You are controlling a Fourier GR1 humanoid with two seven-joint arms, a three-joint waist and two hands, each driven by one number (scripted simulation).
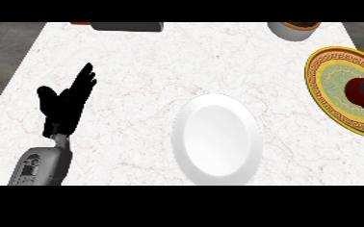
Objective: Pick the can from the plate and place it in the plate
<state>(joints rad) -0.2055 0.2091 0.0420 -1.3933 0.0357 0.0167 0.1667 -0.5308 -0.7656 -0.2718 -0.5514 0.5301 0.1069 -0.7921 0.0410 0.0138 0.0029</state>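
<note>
The left hand point(64, 103) shows at the view's left over the marble worktop point(142, 62), resting. Its fingers point(86, 77) are straight and released, pointing up and away, and they hold nothing. The right hand is not in view, so nothing can be said of its fingers.

The can point(356, 90), dark red, lies on the yellow-rimmed patterned plate point(316, 67), far to the right of those fingers and cut by the view's right edge. Whether it stands upright or lies on its side cannot be told. The white plate point(213, 139) lies between the fingers and the can, to their right and a little nearer the robot. It has nothing on it, so the pick appears not yet begun. Beyond the fingers, at the far edge, lie a dark grey object point(128, 26) and, well off to the right, a grey bowl point(292, 30).

Several things could go wrong from here:
- The can is half out of sight, so a reach could be badly aimed. Fingers that strike its side instead of closing round it would likely topple it or roll it off the patterned plate.
- A low approach could catch that plate's raised rim and shift the plate.
- A can set down on the white plate's sloping rim instead of its flat middle may tilt and roll onto the worktop.
</note>
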